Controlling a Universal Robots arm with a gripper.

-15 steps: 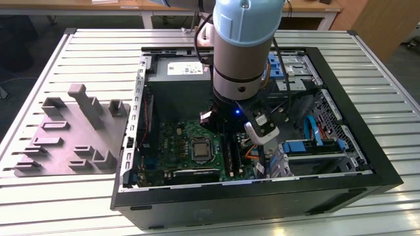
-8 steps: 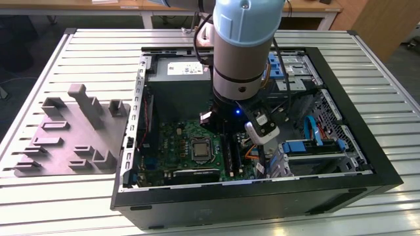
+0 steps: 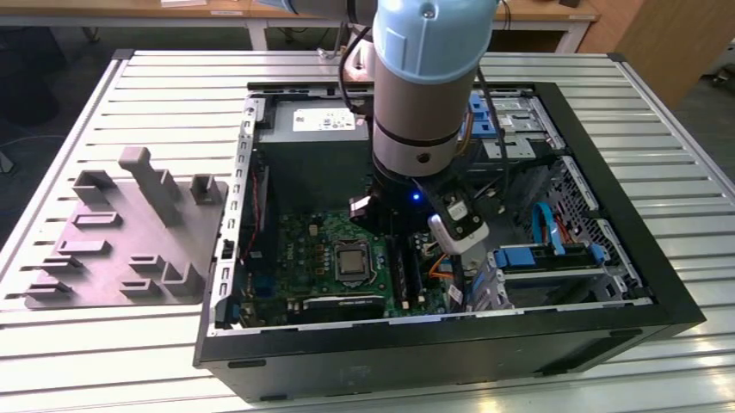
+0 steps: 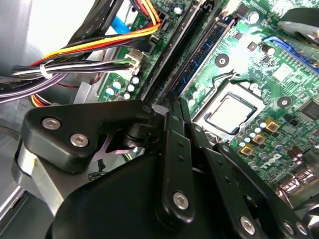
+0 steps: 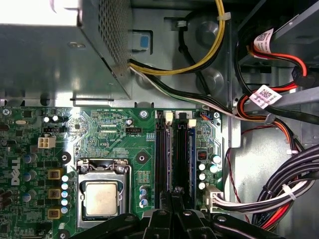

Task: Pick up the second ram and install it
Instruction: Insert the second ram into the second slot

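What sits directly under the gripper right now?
The memory slots on the green motherboard, at least one holding a ram stick. The gripper covers part of the slots.

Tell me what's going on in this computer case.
The robot arm reaches down into the open computer case. Its gripper hangs low over the memory slots, next to the processor socket. One memory stick sits seated in a slot. Whether the gripper holds another stick cannot be told.
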